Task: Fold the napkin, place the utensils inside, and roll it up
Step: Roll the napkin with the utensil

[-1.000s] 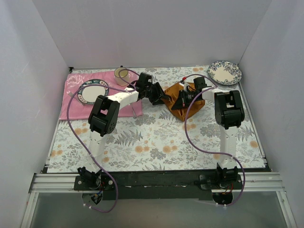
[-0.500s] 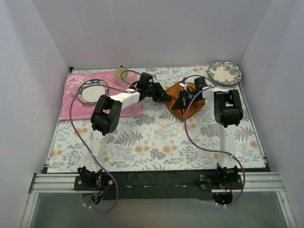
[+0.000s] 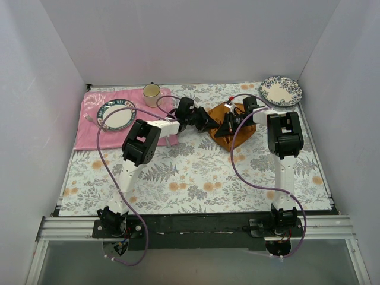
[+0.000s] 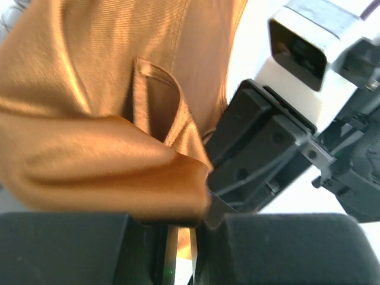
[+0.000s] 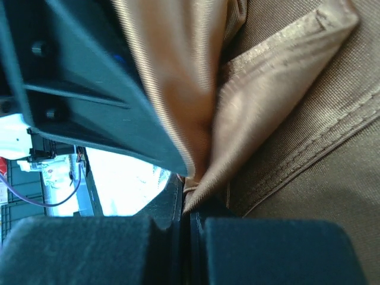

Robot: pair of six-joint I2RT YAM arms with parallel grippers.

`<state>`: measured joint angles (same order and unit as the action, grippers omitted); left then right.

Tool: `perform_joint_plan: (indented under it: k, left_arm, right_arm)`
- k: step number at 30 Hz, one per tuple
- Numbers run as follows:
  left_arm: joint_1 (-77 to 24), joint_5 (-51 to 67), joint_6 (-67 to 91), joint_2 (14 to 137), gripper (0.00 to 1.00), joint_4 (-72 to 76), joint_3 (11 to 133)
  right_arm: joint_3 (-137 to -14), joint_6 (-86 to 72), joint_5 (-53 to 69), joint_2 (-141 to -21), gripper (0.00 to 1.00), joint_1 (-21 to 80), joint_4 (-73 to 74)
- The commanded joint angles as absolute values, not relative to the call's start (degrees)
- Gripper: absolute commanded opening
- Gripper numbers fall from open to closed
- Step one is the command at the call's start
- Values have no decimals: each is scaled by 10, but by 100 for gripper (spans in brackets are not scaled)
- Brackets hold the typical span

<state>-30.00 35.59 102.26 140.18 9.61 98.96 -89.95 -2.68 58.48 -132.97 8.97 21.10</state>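
The rust-orange napkin (image 3: pixel 218 110) lies bunched on the floral tablecloth at the back centre, between my two grippers. My left gripper (image 3: pixel 209 124) is at its left edge. In the left wrist view, the left gripper (image 4: pixel 181 222) is shut on a rounded fold of the napkin (image 4: pixel 89 119). My right gripper (image 3: pixel 224 129) comes in from the right. In the right wrist view, the right gripper (image 5: pixel 190 205) pinches a hemmed edge of the napkin (image 5: pixel 297 119). The two grippers are nearly touching. The utensils are partly in view on the pink placemat.
A pink placemat (image 3: pixel 89 133) lies at the back left with a blue-rimmed plate (image 3: pixel 116 114) on it. A cream cup (image 3: pixel 151 91) stands behind it. A patterned plate (image 3: pixel 281 91) sits in the back right corner. White walls enclose the table.
The left gripper has moved right to the napkin's left edge and closed on a fold of it. The right gripper has kept its grip and place.
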Motion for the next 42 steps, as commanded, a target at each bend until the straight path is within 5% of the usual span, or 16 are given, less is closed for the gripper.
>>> perform_joint_plan:
  k: [1,7,14,17,42]
  left_arm:
    - [-303,334,1041,1417,8,128,992]
    - [-303,297,1027,1441,1,21,1017]
    - [-299,280,1014,1461,0,-38,1013]
    - [-297,288,1010,1464,0,-45,1009]
    - [-290,316,1026,1455,0,-53,1028]
  right_arm:
    - [-911,-8,532,-1353,1,86,258]
    - [-939,-2,486,-1339,9,86,291]
    - [-985,34,388,-1290,52,86,354]
    - [-1000,35,354,-1263,62,88,366]
    - [-762,138,18,-1059,80,233,180]
